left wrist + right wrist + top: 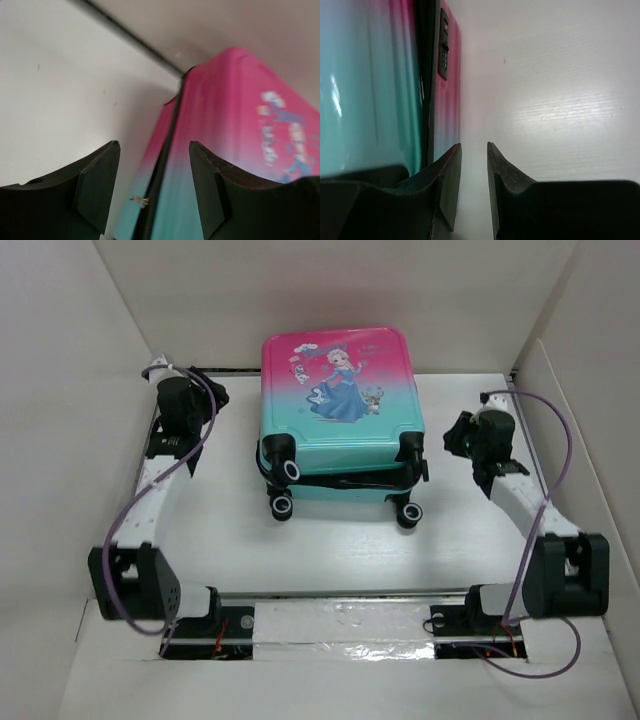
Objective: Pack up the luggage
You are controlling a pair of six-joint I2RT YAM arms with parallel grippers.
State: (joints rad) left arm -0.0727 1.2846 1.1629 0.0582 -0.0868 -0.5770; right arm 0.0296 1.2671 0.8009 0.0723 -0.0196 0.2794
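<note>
The luggage lies flat at the back middle of the white table, princess print up and wheels toward me. Its top shell sits slightly askew on the lower shell, with a dark gap along the near edge. My left gripper is open and empty, just left of the case's far left side. In the left wrist view the black seam of the case runs between the gripper's fingers, beyond them. My right gripper is narrowly open and empty, right of the case. The right wrist view shows this gripper beside the case's side.
White walls close in the table on the left, back and right. Purple cables loop off both arms. A taped strip runs between the arm bases at the near edge. A dark slot runs along the back wall.
</note>
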